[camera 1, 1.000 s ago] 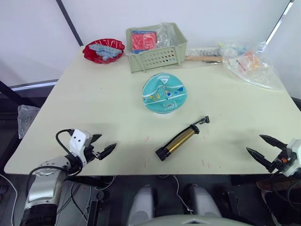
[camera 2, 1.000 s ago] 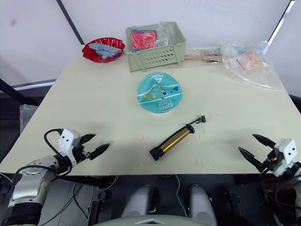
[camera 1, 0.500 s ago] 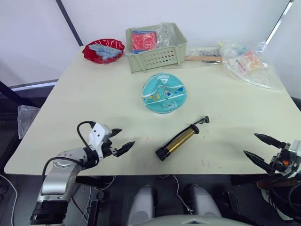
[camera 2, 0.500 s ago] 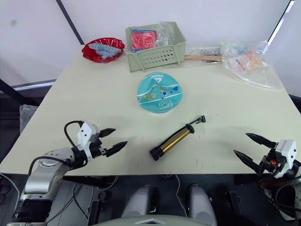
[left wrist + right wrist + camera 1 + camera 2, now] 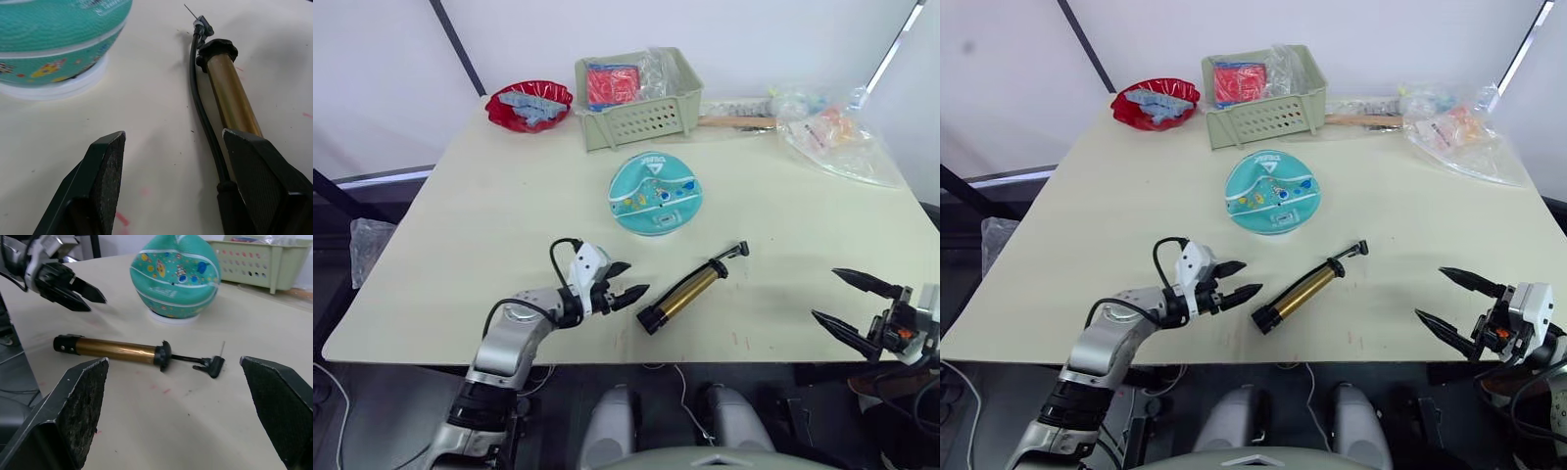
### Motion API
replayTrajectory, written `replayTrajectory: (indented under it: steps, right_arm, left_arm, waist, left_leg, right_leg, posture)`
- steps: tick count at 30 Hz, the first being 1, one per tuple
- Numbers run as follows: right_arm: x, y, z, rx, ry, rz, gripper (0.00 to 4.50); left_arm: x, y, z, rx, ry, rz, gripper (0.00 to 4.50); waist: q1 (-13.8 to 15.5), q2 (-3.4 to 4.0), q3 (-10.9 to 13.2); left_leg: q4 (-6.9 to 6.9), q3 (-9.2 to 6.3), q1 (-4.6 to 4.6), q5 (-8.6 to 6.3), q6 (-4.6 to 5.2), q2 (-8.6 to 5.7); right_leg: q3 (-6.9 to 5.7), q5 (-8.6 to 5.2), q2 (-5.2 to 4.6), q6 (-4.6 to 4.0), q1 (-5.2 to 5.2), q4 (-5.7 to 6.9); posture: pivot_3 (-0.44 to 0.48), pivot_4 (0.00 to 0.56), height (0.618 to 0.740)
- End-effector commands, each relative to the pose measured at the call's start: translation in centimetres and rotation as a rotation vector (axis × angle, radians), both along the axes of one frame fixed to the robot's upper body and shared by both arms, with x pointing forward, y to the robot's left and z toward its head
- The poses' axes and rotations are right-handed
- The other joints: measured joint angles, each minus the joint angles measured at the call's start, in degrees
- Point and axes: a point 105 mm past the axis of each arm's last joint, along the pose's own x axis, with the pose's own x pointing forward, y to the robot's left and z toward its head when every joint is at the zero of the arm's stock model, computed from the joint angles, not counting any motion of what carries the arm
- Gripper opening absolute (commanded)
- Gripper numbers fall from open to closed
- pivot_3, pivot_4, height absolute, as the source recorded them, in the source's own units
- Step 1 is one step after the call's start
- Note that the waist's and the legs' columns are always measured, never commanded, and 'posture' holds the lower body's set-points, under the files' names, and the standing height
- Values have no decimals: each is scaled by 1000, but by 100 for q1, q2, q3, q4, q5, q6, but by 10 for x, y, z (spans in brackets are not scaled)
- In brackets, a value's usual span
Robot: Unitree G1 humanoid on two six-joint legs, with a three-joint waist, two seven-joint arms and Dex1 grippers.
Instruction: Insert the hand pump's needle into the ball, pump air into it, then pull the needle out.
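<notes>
short gold-bronze hand pump [image 5: 690, 292] flat on table, long axis from 7 to 1 o'clock, below teal rubber ball [image 5: 655, 193]. left gripper [image 5: 625, 294] part open, empty, just beside pump's near black end, at 9 o'clock. right gripper [image 5: 854, 305] open, empty, far off.

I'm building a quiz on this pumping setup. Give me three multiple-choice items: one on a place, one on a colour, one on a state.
1. Where does the hand pump lie?
A. inside the basket
B. on the table, nearer the robot than the ball
C. on top of the ball

2. What colour is the pump's barrel?
A. gold-bronze
B. red
C. white

3. How is the left gripper?
A. shut on the pump
B. shut on the ball
C. open, holding nothing

Answers: 1 B, the pump rests on the bare table; 2 A, the barrel shines gold-bronze; 3 C, its fingers are spread beside the pump's end.
</notes>
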Motion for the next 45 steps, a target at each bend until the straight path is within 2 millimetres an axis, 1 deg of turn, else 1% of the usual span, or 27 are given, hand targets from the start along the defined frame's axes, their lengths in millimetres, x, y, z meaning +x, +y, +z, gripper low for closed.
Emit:
replayTrajectory:
  steps: [1, 6, 11, 17, 25, 27, 31, 37, 41, 45]
  right_arm:
    - [-3, 9, 11, 9, -38, 18, 4500]
    - [-5, 14, 13, 13, -38, 21, 4500]
    - [-5, 16, 14, 16, -44, 19, 4500]
    - [-5, 20, 15, 22, -46, 17, 4500]
    - [-4, 21, 15, 27, -49, 6, 4500]
    - [-3, 20, 15, 22, -48, -3, 4500]
    - [-4, 18, 12, 12, -42, -19, 4500]
    - [-4, 17, 12, 20, -41, -37, 4500]
    - [-4, 16, 10, 14, -42, -53, 4500]
    - [-4, 15, 10, 11, -49, -61, 4500]
  left_arm:
    - [8, -13, 8, 12, -35, -14, 3400]
    - [16, -26, 4, 35, -33, -21, 3400]
    - [18, -43, 0, 41, -24, -56, 3400]
    - [31, -52, -8, 88, -5, -65, 3400]
    - [41, -73, -14, 116, 6, -130, 3400]
    - [42, -75, -16, 136, 6, -150, 3400]
    - [52, -77, -19, 159, 11, -124, 3400]
    - [51, -92, -24, 180, 18, -161, 3400]
    - [48, -111, -30, 207, 35, -186, 3400]
    - [45, -118, -34, 235, 49, -195, 3400]
  waist:
    - [-1, 0, 0]
    - [-6, 0, 0]
    - [-7, 0, 0]
    - [-5, -1, 0]
    - [-5, -2, 1]
    - [-7, -2, 1]
    - [-7, -2, 1]
    - [-5, -2, 1]
    - [13, -2, 1]
    - [3, -2, 1]
  left_leg:
    - [1, -1, 0, 0, 0, 0]
    - [1, -5, 2, 0, 0, 0]
    - [1, -6, 4, 0, 0, 0]
    - [2, -12, 2, 0, 0, -3]
    - [3, -12, 1, 0, 0, -4]
    - [3, -12, 0, 0, 0, -5]
    - [3, -13, 0, 0, 0, -4]
    - [3, -13, -1, 0, 0, -6]
    - [5, -16, -2, 0, 1, -8]
    - [6, -30, -4, 0, 1, -17]
  right_leg:
    - [6, 0, 4, 0, 2, 0]
    - [9, 1, 11, -2, 7, -1]
    - [10, 0, 13, -2, 8, -1]
    - [15, 0, 20, -1, 11, -2]
    - [16, 1, 21, -1, 11, -3]
    - [16, 1, 21, -1, 11, -3]
    - [16, 0, 22, -1, 11, -3]
    - [16, 0, 21, 0, 11, -4]
    - [15, 0, 20, 0, 13, -4]
    - [17, -2, 21, 2, 23, -9]
  posture:
    - [0, 150, 738]
    - [0, 150, 738]
    - [0, 150, 738]
    - [0, 150, 738]
    - [0, 150, 738]
    - [0, 150, 738]
    - [0, 150, 738]
    - [0, 150, 738]
    - [0, 150, 738]
    - [0, 150, 738]
